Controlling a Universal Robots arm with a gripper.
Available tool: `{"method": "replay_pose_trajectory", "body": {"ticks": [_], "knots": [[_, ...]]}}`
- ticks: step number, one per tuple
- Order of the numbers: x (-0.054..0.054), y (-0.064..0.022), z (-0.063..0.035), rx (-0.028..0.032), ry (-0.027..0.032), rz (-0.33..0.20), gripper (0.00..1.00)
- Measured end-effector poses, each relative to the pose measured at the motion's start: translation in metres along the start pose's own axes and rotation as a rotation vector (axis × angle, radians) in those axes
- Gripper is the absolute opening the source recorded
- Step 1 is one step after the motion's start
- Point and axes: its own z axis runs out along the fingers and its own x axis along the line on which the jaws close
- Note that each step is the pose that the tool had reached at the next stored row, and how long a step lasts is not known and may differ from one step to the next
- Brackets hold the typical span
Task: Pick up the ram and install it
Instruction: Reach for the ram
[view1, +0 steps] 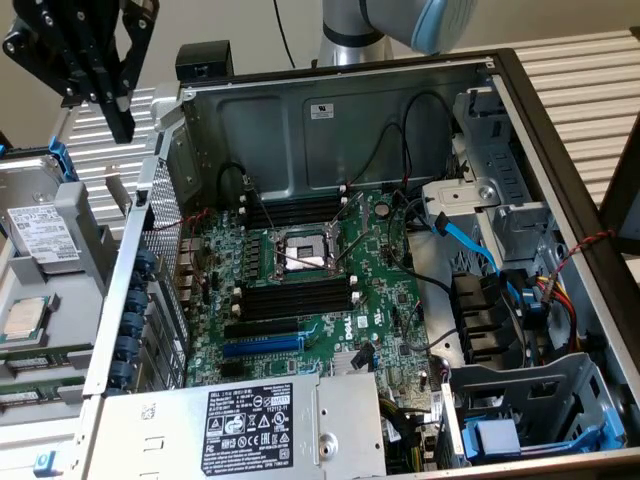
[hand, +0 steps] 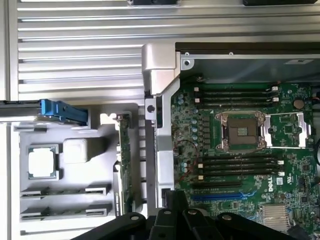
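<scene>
Standing on edge in the grey parts tray (hand: 20, 150), the ram (hand: 124, 165) waits just outside the computer case (hand: 160, 70), ready for gripping. The pincer (view1: 100, 75) hangs above the tray, holding nothing; its spread I cannot tell.

The computer case (view1: 300, 110) is made of dull grey sheet metal; the counter (hand: 80, 50) is formed of ribbed, matt metal.
</scene>
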Motion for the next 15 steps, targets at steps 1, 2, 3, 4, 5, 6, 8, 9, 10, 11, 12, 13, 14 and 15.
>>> {"method": "replay_pose_trajectory", "body": {"ticks": [1,2,3,4,5,6,8,9,10,11,12,13,14,15], "knots": [[0.005,-0.0009,-0.0004,-0.0007,0.0001,0.000,0.11],[0.009,-0.0017,-0.0008,-0.0010,0.0002,0.000,0.11],[0.014,-0.0024,-0.0010,-0.0011,0.0001,0.000,0.11],[0.018,-0.0030,-0.0013,-0.0012,0.0001,0.000,0.11],[0.023,-0.0036,-0.0017,-0.0013,0.0002,0.000,0.11],[0.027,-0.0043,-0.0019,-0.0015,0.0001,0.000,0.11],[0.036,-0.0056,-0.0025,-0.0017,0.0001,0.000,0.11],[0.041,-0.0062,-0.0029,-0.0018,0.0001,0.000,0.11],[0.045,-0.0069,-0.0032,-0.0020,0.0001,0.000,0.11],[0.050,-0.0075,-0.0035,-0.0020,0.0002,0.000,0.11],[0.054,-0.0082,-0.0038,-0.0021,0.0001,0.000,0.11],[0.059,-0.0089,-0.0041,-0.0023,0.0002,0.000,0.11],[0.063,-0.0096,-0.0044,-0.0024,0.0001,0.000,0.11],[0.068,-0.0102,-0.0047,-0.0024,0.0002,0.000,0.11]]}}
